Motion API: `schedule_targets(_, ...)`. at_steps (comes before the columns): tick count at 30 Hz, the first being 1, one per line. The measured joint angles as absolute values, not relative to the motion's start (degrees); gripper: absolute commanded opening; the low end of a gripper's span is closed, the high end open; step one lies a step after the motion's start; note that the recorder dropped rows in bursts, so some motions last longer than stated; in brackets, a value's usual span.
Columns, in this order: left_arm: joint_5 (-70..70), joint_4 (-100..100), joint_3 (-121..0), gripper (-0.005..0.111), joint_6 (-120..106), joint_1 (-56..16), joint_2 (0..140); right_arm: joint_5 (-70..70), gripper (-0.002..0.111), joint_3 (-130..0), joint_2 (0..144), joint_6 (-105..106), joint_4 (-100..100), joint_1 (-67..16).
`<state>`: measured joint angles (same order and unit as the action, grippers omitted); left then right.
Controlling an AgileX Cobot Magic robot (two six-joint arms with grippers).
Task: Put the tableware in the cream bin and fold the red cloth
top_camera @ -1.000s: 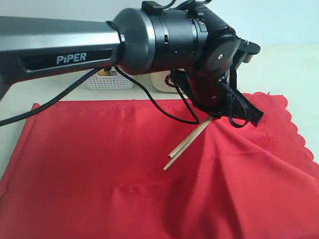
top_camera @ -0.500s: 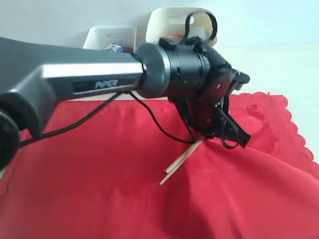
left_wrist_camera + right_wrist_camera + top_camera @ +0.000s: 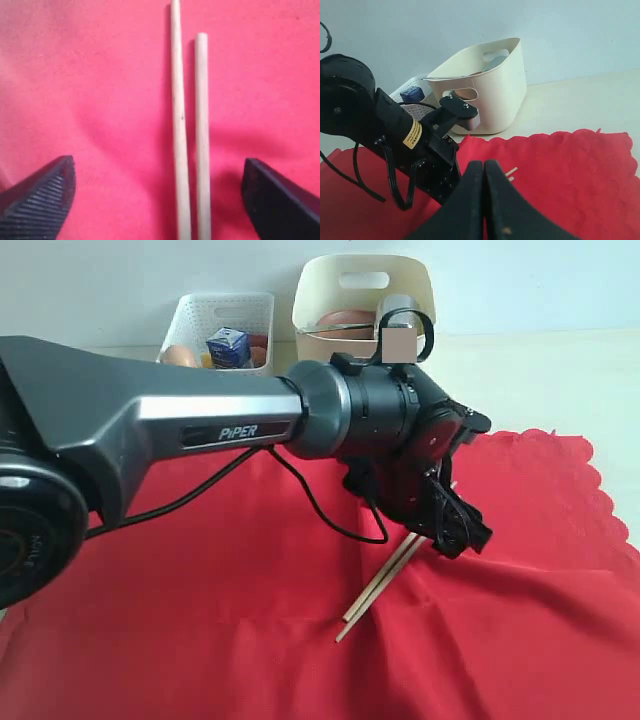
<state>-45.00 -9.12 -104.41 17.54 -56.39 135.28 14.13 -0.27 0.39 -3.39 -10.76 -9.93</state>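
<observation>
Chopsticks (image 3: pixel 382 585), two of them, lie side by side on the red cloth (image 3: pixel 200 620) just right of centre in the exterior view, slanting toward the lower left. The left gripper (image 3: pixel 452 525) hangs over their upper ends with its jaws spread wide, one on each side, touching neither stick. The cream bin (image 3: pixel 330 295) stands at top centre, beyond the cloth. The right gripper (image 3: pixel 484 170) is pressed closed and empty.

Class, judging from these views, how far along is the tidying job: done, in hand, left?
Done: a steel cup sits in the cream bin. In hand: the open left claw hovers over the two chopsticks lying on the red cloth. Left: bin them, fold the cloth.
</observation>
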Motion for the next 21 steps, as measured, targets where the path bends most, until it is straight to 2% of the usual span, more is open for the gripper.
schedule_targets(2,-45.4,-8.8,-104.3,0.075,16.9,-56.5,134.0,14.1,0.0,-0.3,0.4,-3.4,-10.8,-9.9)
schedule_targets(10,-46.5,-8.8,-104.3,0.021,16.5,-56.5,132.8,14.1,0.0,-0.3,0.4,-3.4,-10.8,-9.9)
schedule_targets(14,-46.4,-8.7,-104.3,0.0,16.5,-56.5,135.0,14.1,0.0,-0.3,0.4,-3.4,-10.8,-9.9)
schedule_targets(21,-46.4,-8.6,-104.5,0.0,16.5,-56.6,136.4,14.1,0.0,-0.3,0.4,-3.4,-10.8,-9.9)
